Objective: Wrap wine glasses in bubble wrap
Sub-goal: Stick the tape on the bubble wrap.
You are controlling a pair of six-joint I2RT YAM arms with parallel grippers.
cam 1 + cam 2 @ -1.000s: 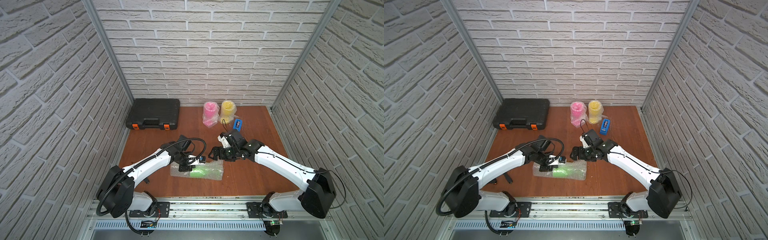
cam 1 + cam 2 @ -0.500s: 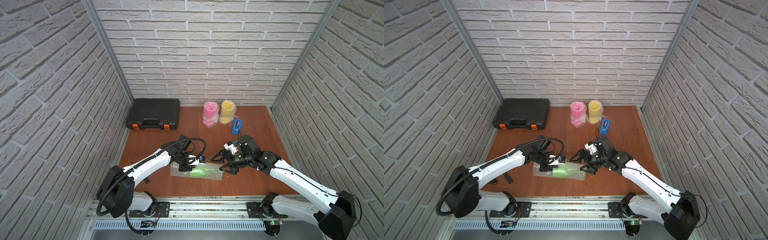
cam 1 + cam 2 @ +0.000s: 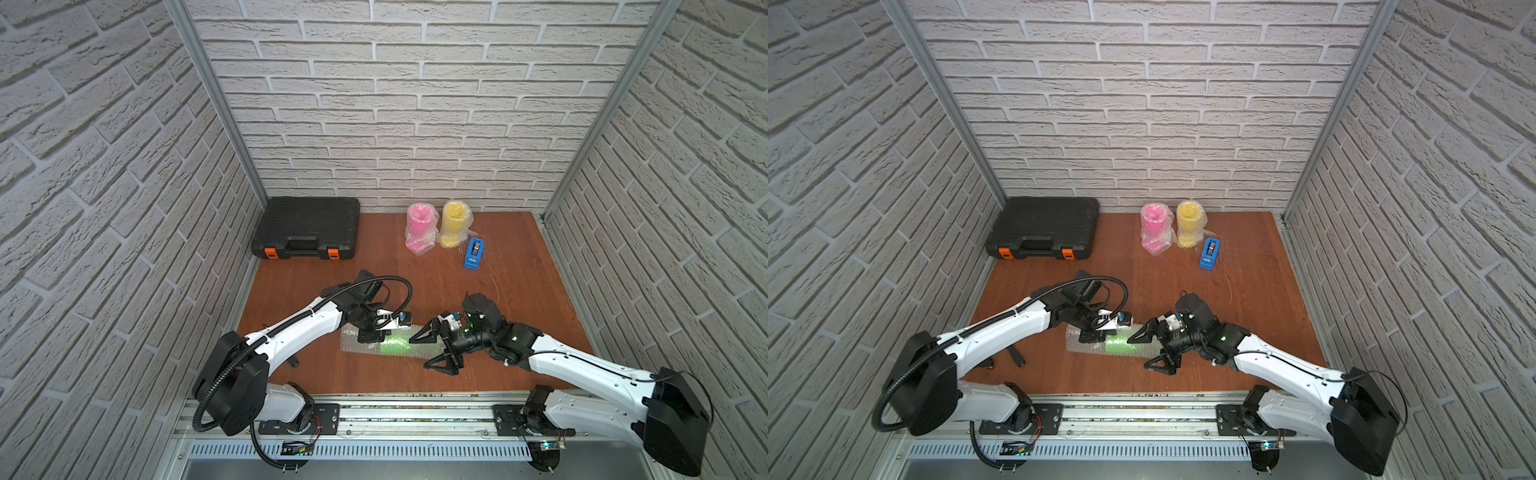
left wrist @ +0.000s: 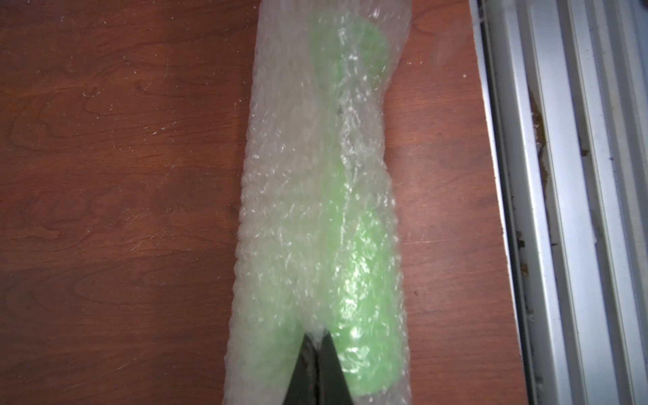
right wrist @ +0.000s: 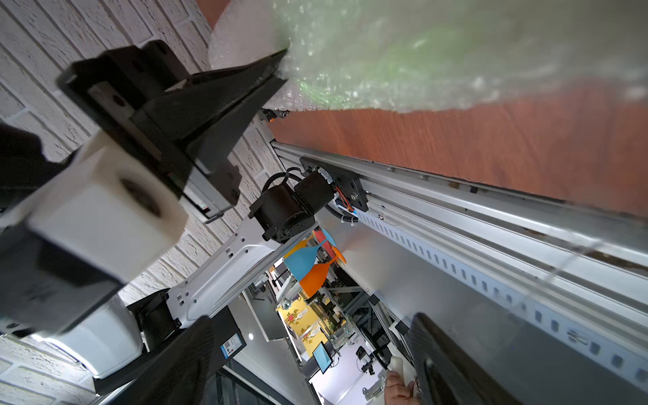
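R end effector nearer half-veiled goblet

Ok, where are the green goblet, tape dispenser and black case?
green goblet [image 3: 395, 345], in a top view, wrapped bowl
tape dispenser [image 3: 473, 255], in a top view, blue body
black case [image 3: 309, 224], in a top view, lid

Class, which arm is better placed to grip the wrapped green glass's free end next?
Probably the right arm: its jaws stand open at that end; the left arm has jaws shut on the bubble wrap.
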